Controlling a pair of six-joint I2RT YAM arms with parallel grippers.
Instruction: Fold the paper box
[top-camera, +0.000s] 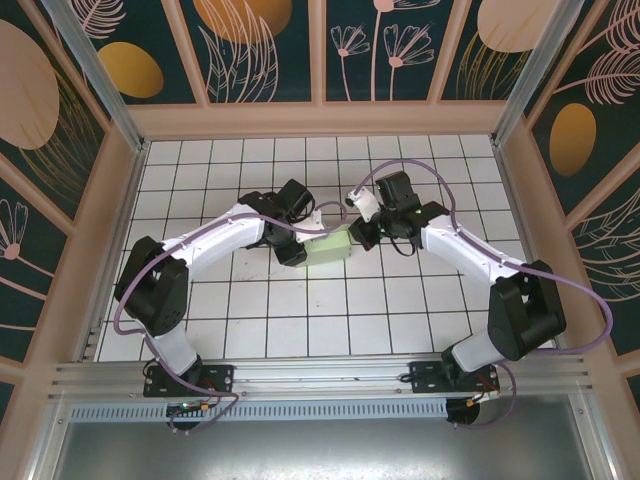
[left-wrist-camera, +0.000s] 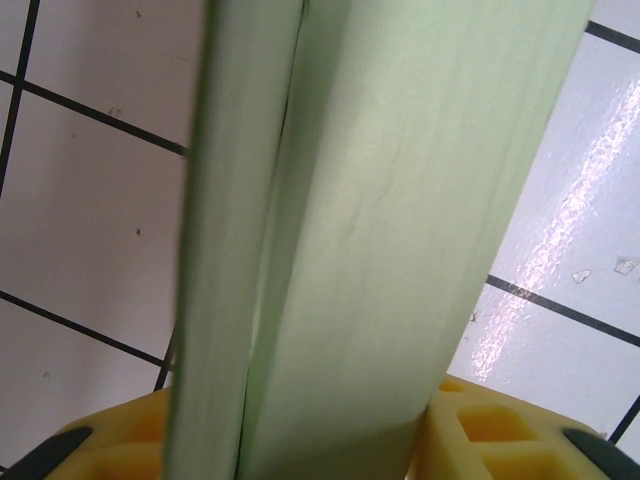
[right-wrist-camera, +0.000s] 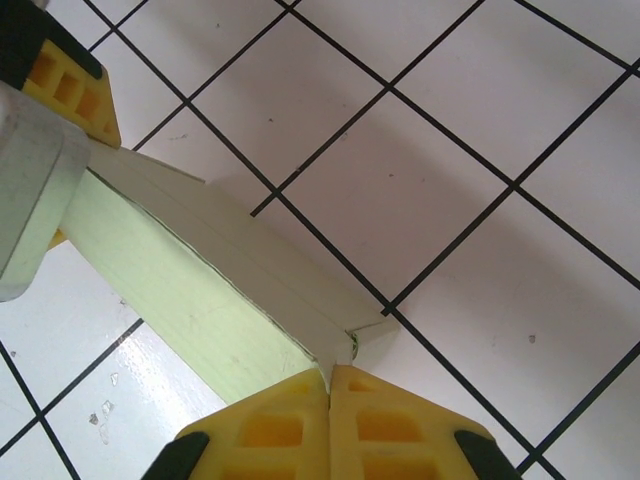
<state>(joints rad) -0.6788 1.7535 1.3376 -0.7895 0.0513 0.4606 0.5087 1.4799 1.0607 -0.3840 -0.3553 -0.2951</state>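
— While both arms reach in from their bases, how do they stand?

— The left arm rises to an elbow out on its own side, and its forearm runs inward to the left pincer. The right arm mirrors it, with its forearm slanting in to the right pincer. The two pincers face each other, close together.

— And the paper box?

— It sits between them, over the tiled table. From the left wrist it stands on edge, straight out of the left pincer's jaws, with a yellow finger tight against either face. That pincer grips the box.

— And the right one?

— Its yellow fingers are pressed together with no gap. The near corner of the box touches their tips, and the box slants away to the left, to the other pincer's finger at its far end. Whether any card is caught between the pads I cannot tell.

— What shape is the box?

— It is a slim mint-green block with a paler face along one side.
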